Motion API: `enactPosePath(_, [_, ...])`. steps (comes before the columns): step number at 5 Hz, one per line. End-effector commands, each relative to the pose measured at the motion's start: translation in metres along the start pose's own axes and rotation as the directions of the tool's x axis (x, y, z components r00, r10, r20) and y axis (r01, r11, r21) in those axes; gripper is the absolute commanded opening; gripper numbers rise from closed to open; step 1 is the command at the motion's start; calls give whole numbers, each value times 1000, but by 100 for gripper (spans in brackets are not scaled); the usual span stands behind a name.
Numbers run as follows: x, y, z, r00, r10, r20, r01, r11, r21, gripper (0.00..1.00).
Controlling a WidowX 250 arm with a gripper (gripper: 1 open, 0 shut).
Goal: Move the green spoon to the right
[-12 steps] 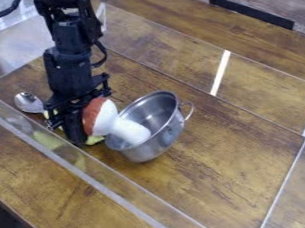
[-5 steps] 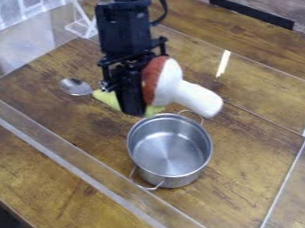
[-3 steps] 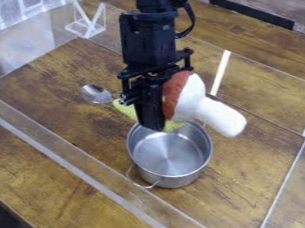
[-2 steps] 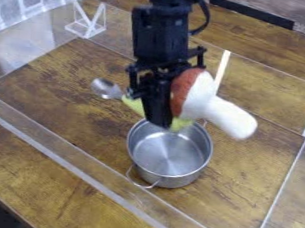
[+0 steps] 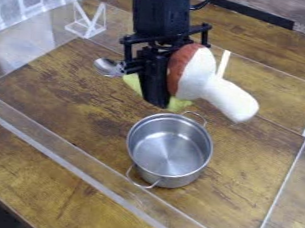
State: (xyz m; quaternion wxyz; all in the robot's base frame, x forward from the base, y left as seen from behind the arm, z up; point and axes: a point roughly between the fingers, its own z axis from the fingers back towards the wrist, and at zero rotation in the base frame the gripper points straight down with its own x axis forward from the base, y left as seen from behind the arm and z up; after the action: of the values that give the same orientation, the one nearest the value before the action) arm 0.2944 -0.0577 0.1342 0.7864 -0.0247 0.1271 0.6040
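The end effector [image 5: 154,89] is clenched on the green spoon [image 5: 124,75], which is carried in the air just above and behind the steel pot [image 5: 169,150]. Its silver bowl juts out to the left of the fingers, and its yellow-green handle shows below them, partly hidden. The red-capped mushroom toy [image 5: 209,84] appears to be caught up alongside the spoon; whether it is pinched or merely pressed against the fingers cannot be told.

The step in hand is judged to be the carry to the right. It would be done well if the spoon were kept high enough to clear the pot's rim, taken past the pot's right side, and lowered onto bare tabletop [image 5: 251,175] before the grip is let go. The spoon should be set down flat, so that it neither rolls nor drops into the pot.
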Motion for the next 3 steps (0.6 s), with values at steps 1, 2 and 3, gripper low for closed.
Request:
enactPosePath(1, [-19,2,20,999,-51,21,52,994,-96,0])
enactPosePath(2, [-34,2,9,996,-85,21,87,992,-90,0])
enactPosePath(3, [-46,-4,0,997,-81,19,83,992,-95,0])
